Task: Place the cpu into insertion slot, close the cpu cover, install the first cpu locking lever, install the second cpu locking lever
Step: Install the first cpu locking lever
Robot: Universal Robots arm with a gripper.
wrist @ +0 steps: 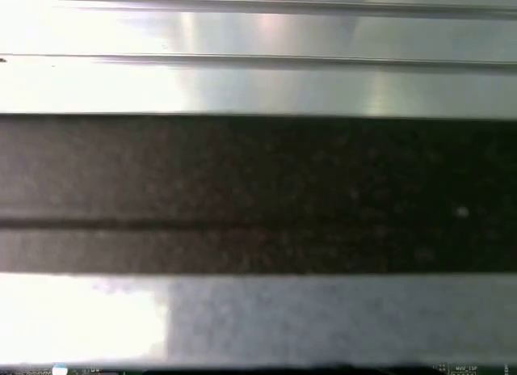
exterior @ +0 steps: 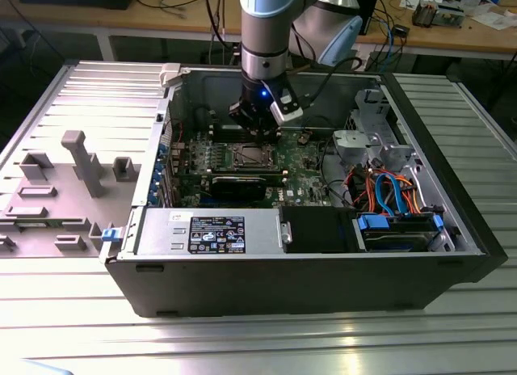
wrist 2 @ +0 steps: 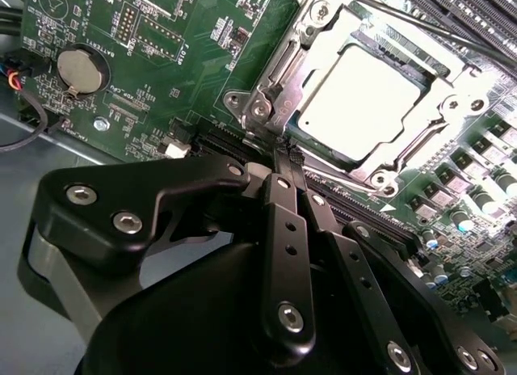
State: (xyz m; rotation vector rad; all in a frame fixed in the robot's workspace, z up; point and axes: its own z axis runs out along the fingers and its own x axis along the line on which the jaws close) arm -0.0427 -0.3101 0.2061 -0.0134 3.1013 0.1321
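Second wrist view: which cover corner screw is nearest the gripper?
The screw just beyond the gripper, on the cpu cover; the other corner screws sit farther off.

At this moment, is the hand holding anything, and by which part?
Nothing is held. In the second wrist view the hand is shut with nothing between its fingers, its tips at the edge of the cpu cover, beside the seated cpu.

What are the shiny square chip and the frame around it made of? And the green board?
The cpu top looks like bare metal: pale silver, glaring under the light. The cpu cover looks like thin stamped steel, grey and glossy with folded edges. The green board seems to be lacquered fibreglass, though that is a guess.
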